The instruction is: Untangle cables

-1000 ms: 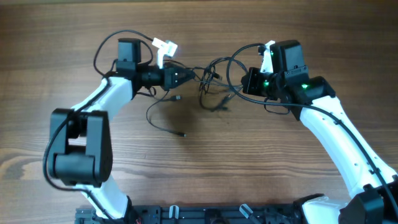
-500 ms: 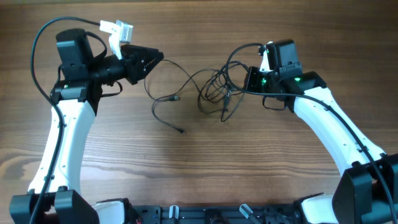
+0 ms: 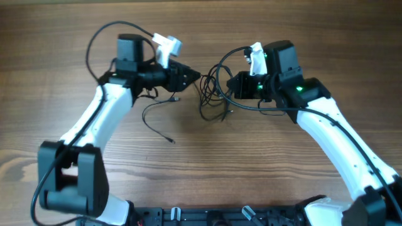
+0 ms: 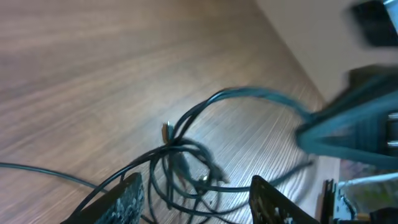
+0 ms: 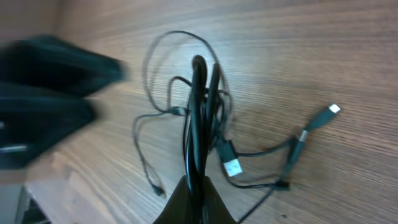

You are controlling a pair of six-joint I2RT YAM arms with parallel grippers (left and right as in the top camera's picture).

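Note:
The cables (image 3: 212, 95) are thin black cords bunched in a tangle at mid-table, between the two arms. My right gripper (image 3: 233, 85) holds the tangle's right side. In the right wrist view my right gripper (image 5: 199, 184) is shut on a few strands of the cables (image 5: 200, 106), and a silver plug (image 5: 232, 167) hangs just beyond it. My left gripper (image 3: 196, 78) sits at the tangle's left edge. In the left wrist view its fingers (image 4: 121, 200) stand apart, open, with loops of the cables (image 4: 180, 163) lying between them, gripped by neither.
One loose strand (image 3: 151, 116) curls left from the tangle across the wooden table (image 3: 282, 176) and ends in a small plug (image 3: 173, 140). Another plug (image 3: 176, 99) lies under the left gripper. Each arm's own thicker black wiring (image 3: 100, 37) arcs above it.
The left arm swung out to the far left, then came back to the tangle, and its jaws opened. The right gripper moved a little left, still shut on the cables.

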